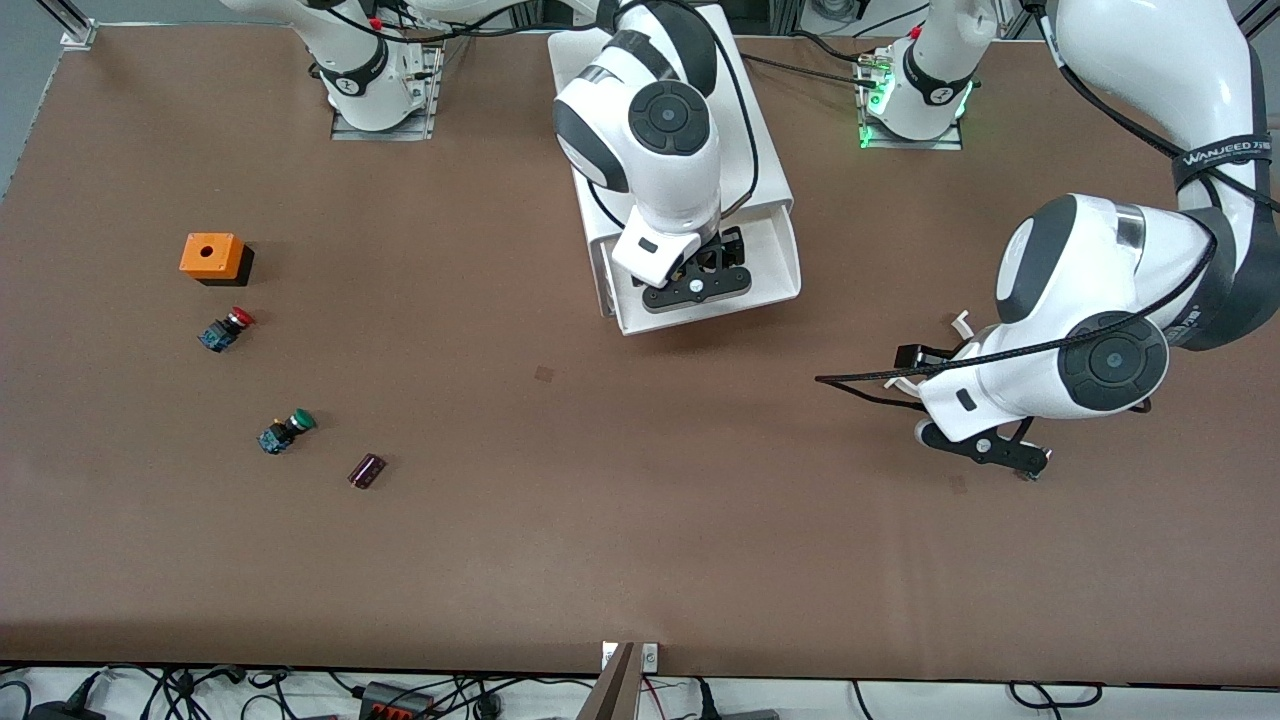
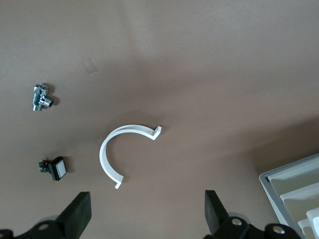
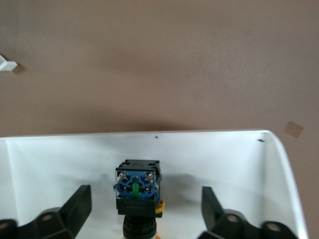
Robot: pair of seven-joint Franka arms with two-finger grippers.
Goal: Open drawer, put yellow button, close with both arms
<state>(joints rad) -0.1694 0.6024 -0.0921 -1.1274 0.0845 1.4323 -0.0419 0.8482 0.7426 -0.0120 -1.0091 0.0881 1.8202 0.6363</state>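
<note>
The drawer [image 1: 782, 262] is pulled out of the white cabinet [image 1: 745, 110] toward the front camera. My right gripper [image 1: 697, 285] hangs over the drawer, open. In the right wrist view the yellow button [image 3: 137, 191] lies on the drawer's white floor [image 3: 60, 159], blue base up and yellow cap partly out of frame. It sits between the right gripper's [image 3: 145, 208] spread fingers [image 3: 79, 205] and touches neither. In the front view the right hand hides the button. My left gripper [image 1: 985, 450] is open and empty over the table toward the left arm's end; it also shows in the left wrist view [image 2: 148, 210].
A white curved clip [image 2: 112, 149], a chrome fitting [image 2: 41, 97] and a small black switch [image 2: 54, 168] lie under the left hand. An orange box [image 1: 213, 257], red button [image 1: 227, 329], green button [image 1: 286, 431] and a dark cylinder [image 1: 367, 470] lie toward the right arm's end.
</note>
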